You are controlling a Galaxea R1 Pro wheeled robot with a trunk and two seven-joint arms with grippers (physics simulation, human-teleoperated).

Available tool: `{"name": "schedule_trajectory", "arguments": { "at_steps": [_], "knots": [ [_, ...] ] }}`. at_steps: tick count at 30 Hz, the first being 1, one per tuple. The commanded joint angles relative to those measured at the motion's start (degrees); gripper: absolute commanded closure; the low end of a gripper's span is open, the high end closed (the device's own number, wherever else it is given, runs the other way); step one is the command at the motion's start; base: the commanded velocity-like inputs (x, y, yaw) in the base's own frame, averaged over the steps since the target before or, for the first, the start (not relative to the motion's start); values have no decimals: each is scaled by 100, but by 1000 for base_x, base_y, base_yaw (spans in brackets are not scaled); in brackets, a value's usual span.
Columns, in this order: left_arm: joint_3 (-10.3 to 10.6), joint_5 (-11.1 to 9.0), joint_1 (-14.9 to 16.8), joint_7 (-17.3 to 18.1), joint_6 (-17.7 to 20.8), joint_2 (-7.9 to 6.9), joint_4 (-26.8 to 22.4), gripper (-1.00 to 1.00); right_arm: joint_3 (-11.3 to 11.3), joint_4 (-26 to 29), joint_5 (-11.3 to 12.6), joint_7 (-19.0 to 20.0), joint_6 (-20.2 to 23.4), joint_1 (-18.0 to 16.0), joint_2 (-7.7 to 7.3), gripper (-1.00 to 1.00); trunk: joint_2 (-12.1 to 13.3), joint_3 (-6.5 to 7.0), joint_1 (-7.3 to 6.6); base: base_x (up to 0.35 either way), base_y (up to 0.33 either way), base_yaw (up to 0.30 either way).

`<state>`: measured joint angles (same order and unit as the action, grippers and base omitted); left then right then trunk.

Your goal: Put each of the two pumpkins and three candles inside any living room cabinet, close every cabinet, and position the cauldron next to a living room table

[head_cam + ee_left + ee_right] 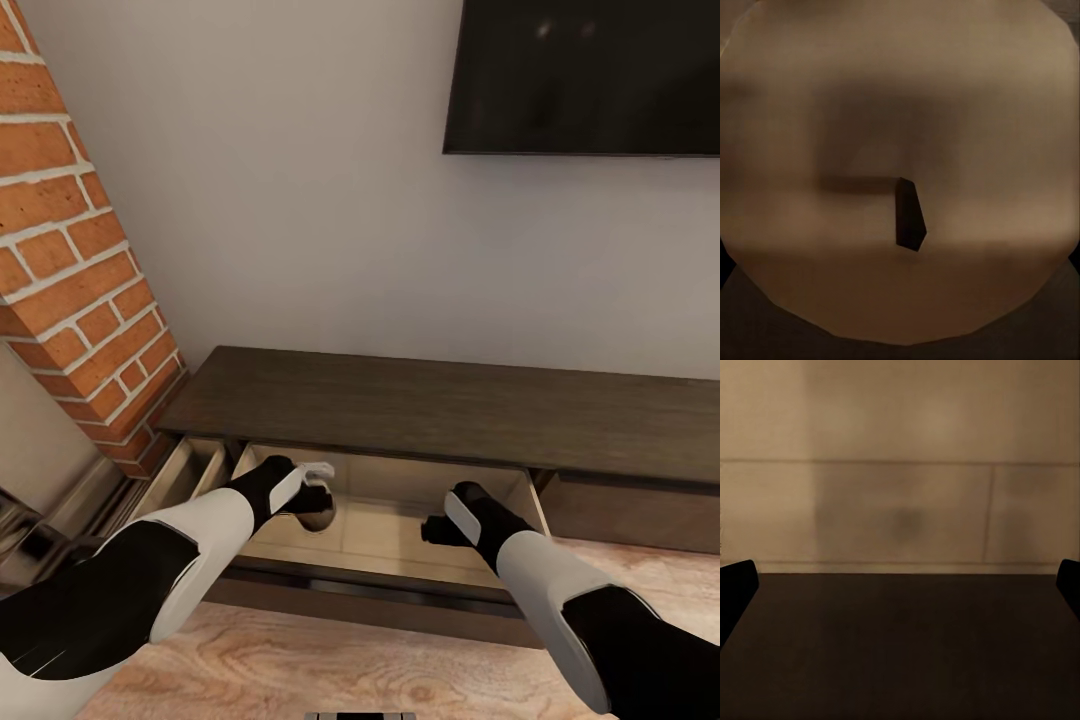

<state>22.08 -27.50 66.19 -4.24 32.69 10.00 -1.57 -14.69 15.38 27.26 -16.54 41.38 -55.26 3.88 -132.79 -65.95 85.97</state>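
Head view: cabinet [440, 405] runs along the wall under a TV [585, 75], brick column [75, 250] at its left end. One wide drawer [390, 500] is pulled out, pale inside showing; a narrower drawer [185, 470] at the left end is also out. Right-hand drawer front stays flush.

Both arms reach into the wide drawer. Left gripper [318, 500] is near the drawer's left-back corner, w/ a round tan candle [318, 515] just under/at its tip; whether fingers are clenched on it or released, can't tell. In the left wrist view the candle [900, 172] top sits very close to the lens, dark wick [909, 214] near its middle, fingers visible only as dark slivers at the left and right edges.

Right gripper [432, 528] is over the drawer's right half, nothing in it. Right wrist view shows both fingertips [736, 589] at opposite sides, spread wide apart w/ nothing between = released; beyond them the dark drawer front edge, then the pale drawer floor and back wall.

Drawer floor between the two grippers looks bare. Wood floor [300, 660] in front of the cabinet. The drawer front lies between robot and drawer inside; arms pass over it.
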Motion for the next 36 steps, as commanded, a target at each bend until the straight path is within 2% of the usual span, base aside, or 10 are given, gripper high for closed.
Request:
{"name": "schedule_trajectory", "arguments": {
  "at_steps": [1, 4, 9, 19, 36],
  "knots": [
    [9, 5, -1, -42, -107, 0, -2, 100, -41, 5, 61, -43, 13, -2, 1, -100, -2, -5, -1, 0, 0, 0],
    [7, 160, -1, -42, -354, 0, 6, 100, -43, 1, 61, -41, 1, -2, 6, -100, -2, -5, -1, 0, 0, 0],
    [7, 190, -1, -18, -409, 0, 3, 100, -51, 0, 61, -39, -7, -2, 20, -100, -2, -5, -1, 0, 0, 0],
    [7, 192, -1, 19, -380, 0, -44, 100, -73, 5, 61, -1, -7, -1, 98, -100, -2, -15, -1, 0, 0, 0],
    [0, 184, -1, 29, -177, 0, -36, 100, -51, 0, 61, 2, -7, -2, 104, -100, -2, -162, -1, 0, 0, 47]
  ]
}}
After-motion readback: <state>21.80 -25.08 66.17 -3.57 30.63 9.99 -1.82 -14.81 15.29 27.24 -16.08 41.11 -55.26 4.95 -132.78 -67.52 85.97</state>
